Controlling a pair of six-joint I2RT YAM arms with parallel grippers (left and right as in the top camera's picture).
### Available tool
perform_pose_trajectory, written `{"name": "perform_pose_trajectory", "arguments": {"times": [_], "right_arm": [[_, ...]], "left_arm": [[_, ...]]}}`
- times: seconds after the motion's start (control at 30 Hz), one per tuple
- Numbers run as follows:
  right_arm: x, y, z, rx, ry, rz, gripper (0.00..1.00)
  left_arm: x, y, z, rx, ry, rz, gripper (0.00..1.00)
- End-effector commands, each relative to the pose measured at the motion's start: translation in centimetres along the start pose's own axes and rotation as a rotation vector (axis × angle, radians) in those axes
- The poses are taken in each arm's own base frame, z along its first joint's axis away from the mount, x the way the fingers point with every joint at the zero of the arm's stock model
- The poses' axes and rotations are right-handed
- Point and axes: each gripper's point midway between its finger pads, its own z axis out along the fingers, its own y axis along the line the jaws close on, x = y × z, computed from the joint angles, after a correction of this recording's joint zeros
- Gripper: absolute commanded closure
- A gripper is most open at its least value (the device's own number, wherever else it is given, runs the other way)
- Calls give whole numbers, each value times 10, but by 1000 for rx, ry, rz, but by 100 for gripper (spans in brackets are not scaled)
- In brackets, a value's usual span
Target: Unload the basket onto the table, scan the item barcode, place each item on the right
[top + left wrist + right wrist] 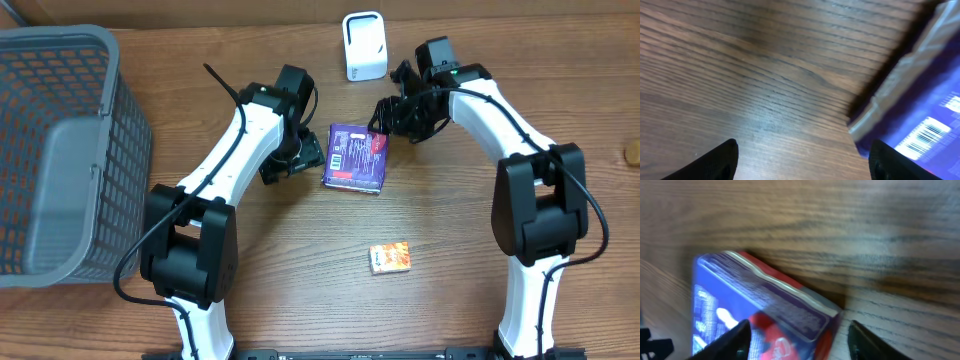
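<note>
Overhead view: the purple pack (355,157) lies flat on the wooden table (450,300), between both claws and below the white scanner (365,45).
Left gripper (802,162): jaws wide, with only bare wood between them; the pack's corner is just beside one finger.
Right gripper (800,340): jaws apart, straddling another corner of the pack; I cannot tell if they touch it.
Arms: both reach inward, wrists low at the pack's left and upper-right edges.
Print: a barcode (925,136) faces up; the lettering is too blurred to read.
</note>
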Motion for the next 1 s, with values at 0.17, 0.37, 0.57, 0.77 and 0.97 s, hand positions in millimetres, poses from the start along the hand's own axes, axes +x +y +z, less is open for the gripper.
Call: {"name": "perform_pose_trajectory", "arguments": {"times": [0.17, 0.37, 0.57, 0.77, 0.97], "right_arm": [[21, -3, 10, -1, 84, 29, 61], [47, -3, -1, 23, 198, 92, 61], [72, 10, -33, 39, 307, 118, 62], [59, 16, -60, 87, 276, 35, 55], [1, 7, -49, 134, 47, -81, 52]], "left_arm": [[19, 9, 23, 2, 44, -9, 24], [20, 11, 27, -1, 46, -10, 24], [19, 11, 27, 2, 44, -12, 23], [19, 10, 27, 5, 42, -12, 23], [37, -3, 24, 86, 143, -16, 60]]}}
